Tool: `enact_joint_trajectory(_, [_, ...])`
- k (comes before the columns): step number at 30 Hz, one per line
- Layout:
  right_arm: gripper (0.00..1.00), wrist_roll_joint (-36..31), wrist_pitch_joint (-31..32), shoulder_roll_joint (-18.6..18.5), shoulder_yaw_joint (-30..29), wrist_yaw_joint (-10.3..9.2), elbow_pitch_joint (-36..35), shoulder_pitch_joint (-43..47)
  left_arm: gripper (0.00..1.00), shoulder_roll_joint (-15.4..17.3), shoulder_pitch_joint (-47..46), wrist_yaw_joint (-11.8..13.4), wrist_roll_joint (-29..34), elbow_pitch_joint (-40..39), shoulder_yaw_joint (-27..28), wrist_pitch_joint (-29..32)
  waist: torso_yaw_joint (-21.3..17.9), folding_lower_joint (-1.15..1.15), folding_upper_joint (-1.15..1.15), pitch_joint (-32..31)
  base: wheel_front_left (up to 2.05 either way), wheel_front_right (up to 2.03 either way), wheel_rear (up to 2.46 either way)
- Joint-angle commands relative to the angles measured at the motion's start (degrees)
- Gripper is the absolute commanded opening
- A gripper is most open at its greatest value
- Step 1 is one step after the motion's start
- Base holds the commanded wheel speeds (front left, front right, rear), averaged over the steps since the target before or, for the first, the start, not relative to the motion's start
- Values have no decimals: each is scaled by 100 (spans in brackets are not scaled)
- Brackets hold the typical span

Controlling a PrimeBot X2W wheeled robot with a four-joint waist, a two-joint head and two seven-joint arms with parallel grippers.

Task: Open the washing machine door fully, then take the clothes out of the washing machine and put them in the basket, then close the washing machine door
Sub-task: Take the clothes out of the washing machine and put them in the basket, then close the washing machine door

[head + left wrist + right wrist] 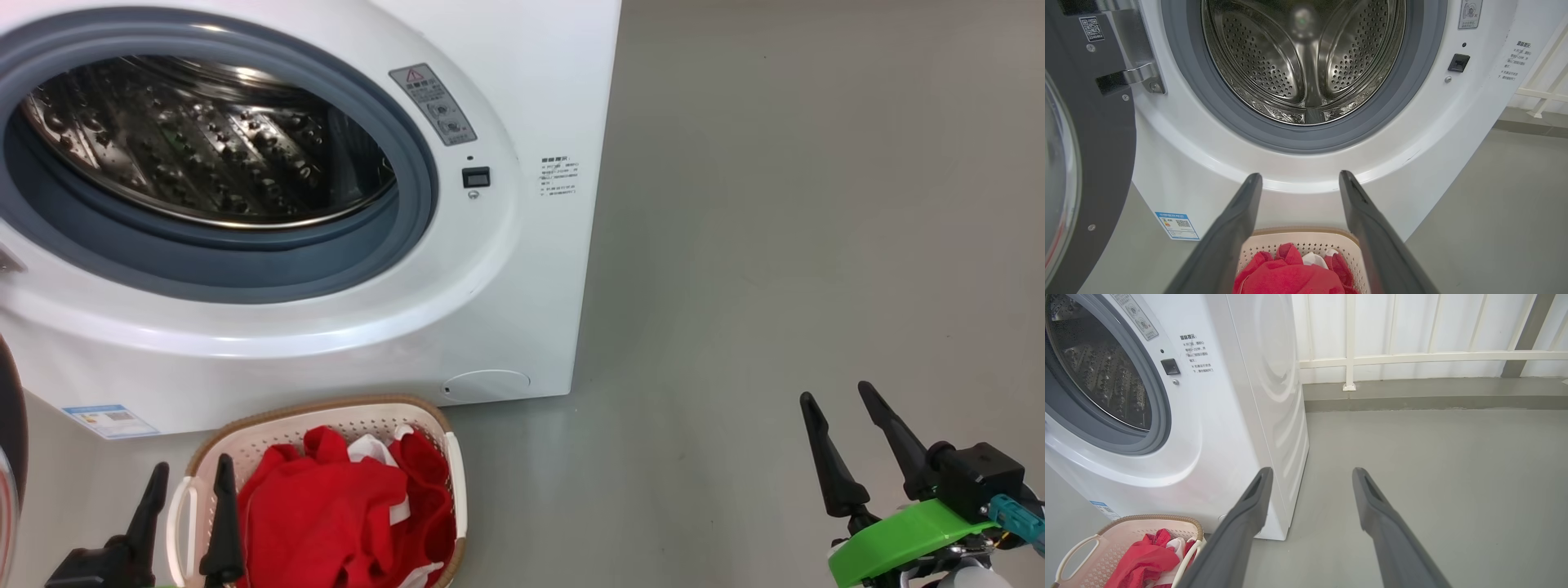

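The white washing machine stands with its steel drum bare inside the grey seal. Its black-rimmed door is swung wide to the left, and its edge shows in the head view. Red clothes with white trim lie heaped in the cream basket on the floor before the washer. My left gripper hovers open over the basket's left side, holding nothing; in its wrist view the clothes lie below its fingers. My right gripper hangs open and empty over bare floor at the right.
Grey floor stretches to the right of the washer. A white railing on a low kerb runs along the back wall. A blue label sits low on the washer's front, at the left corner.
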Motion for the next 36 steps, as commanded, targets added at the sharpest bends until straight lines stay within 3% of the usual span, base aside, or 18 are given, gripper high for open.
enact_joint_trajectory(1, [100,13,-43,-80,103,9,-154,-5,100,61,-39,-37,64,-193,225,-70,-1,0,0,10,0,0,0])
enact_joint_trajectory(18, [100,-12,-43,-58,74,9,-165,-86,100,-81,-127,-60,254,-307,316,-70,-21,0,0,106,-11,11,0])
enact_joint_trajectory(36, [100,-10,-43,-35,60,9,-164,-109,100,-61,-113,-62,108,-339,204,-70,22,0,0,134,-134,134,0])
